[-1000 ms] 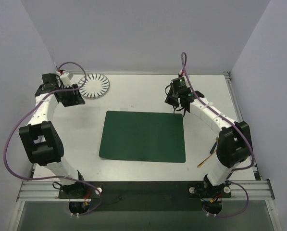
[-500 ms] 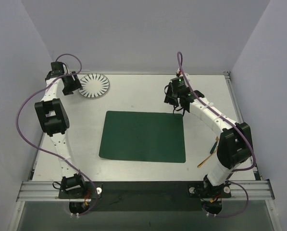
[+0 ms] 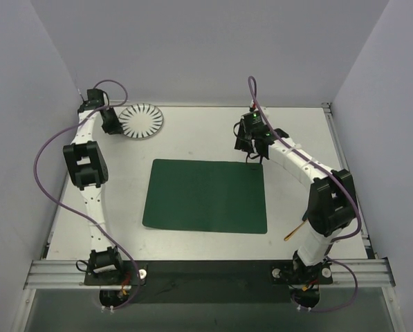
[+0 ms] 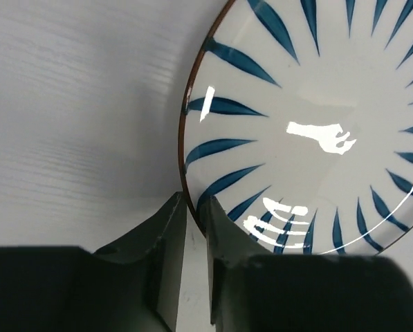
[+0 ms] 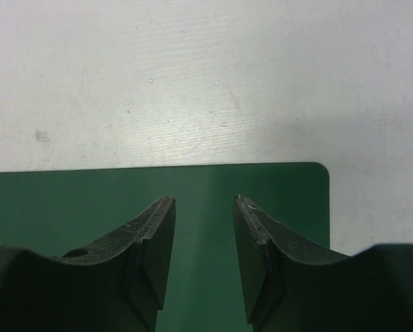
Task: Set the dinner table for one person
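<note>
The left gripper (image 4: 194,202) stands narrow, its jaws clamped across the rim of the plate (image 4: 317,90) at the far left corner of the desk (image 4: 75,104). The right gripper (image 5: 203,204) hovers part open and empty over the far right corner of the green mat (image 5: 68,200), which lies mid-desk. The step in hand appears to be fetching the plate. The next move calls for a level lift and a carry to the mat, with the thin rim kept secure.

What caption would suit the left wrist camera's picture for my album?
Left gripper straddles the rim of the blue-striped plate on the white table.
</note>
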